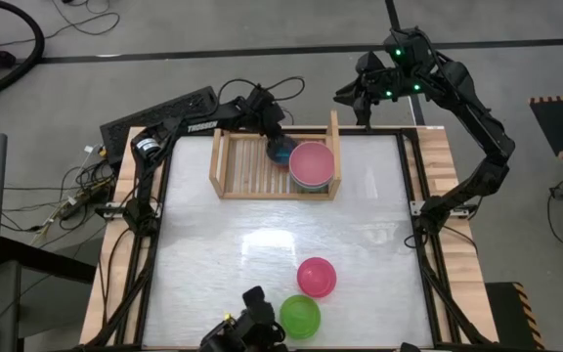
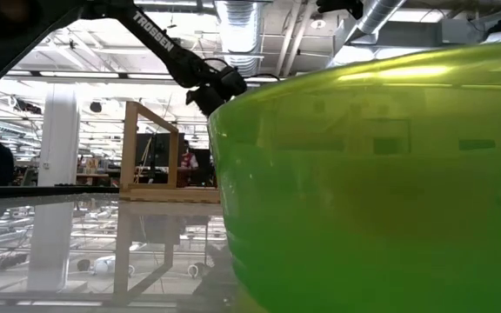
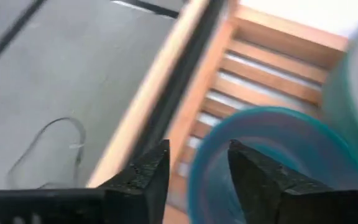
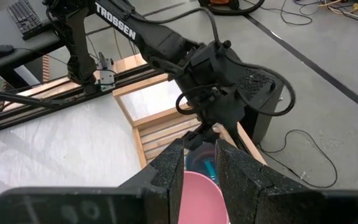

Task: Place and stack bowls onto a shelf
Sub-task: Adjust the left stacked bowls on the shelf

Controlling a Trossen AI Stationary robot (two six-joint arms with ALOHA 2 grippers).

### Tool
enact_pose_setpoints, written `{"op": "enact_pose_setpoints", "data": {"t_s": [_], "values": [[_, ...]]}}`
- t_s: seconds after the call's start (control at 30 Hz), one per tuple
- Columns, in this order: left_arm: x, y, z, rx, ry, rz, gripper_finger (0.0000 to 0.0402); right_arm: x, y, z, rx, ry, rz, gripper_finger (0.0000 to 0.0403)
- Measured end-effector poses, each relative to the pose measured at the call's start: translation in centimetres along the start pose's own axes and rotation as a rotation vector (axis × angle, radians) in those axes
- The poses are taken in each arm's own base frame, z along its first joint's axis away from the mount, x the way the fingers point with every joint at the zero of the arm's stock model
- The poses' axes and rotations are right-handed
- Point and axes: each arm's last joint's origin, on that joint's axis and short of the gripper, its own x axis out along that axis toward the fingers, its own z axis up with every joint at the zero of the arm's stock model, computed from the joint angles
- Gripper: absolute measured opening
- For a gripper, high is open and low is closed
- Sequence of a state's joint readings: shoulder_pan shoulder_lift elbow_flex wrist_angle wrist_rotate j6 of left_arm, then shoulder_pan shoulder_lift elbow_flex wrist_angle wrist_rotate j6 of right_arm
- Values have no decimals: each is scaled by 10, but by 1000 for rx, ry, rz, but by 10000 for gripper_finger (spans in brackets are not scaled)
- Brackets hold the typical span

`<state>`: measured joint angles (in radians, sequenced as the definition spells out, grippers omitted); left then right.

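Two smooth round plastic bowls, blue (image 3: 272, 162) and pink (image 1: 312, 164) (stacked, apparently), sit on slatted wooden shelf (image 1: 247, 168); left gripper (image 3: 194, 171) part-open over blue rim, holding nothing.

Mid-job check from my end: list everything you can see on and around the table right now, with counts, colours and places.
shelf: one, light wood, slatted, at the table's far edge.
blue bowl: one, blue-teal, inside the shelf, beside the pink stack.
pink stack: pink bowl on top, a teal rim under it; count unclear, at the shelf's right end.
magenta bowl: one, on the table near the front edge.
lime green bowl: one, just in front of the magenta one.
table: one, white top, wooden edge.
cables: several, dark, on the floor at left.
left claw: over the blue bowl's rim, fingers apart.
right claw: raised behind the shelf's right end, holding nothing.
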<state>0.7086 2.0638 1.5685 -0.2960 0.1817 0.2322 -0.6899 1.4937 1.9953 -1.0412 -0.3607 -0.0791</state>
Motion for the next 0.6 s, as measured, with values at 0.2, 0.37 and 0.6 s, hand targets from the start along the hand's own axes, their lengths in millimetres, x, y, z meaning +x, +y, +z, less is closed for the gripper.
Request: {"op": "enact_pose_setpoints", "data": {"t_s": [0.2,0.37,0.6], "values": [[-25,5,11,74,194,12,164,0,0,0,2,0,0,119],[-53,3,8,74,384,-179,88,0,0,0,2,2,0,119],[-38,-5,-28,11,535,-208,3,0,0,-3,5,32,3,119]]}}
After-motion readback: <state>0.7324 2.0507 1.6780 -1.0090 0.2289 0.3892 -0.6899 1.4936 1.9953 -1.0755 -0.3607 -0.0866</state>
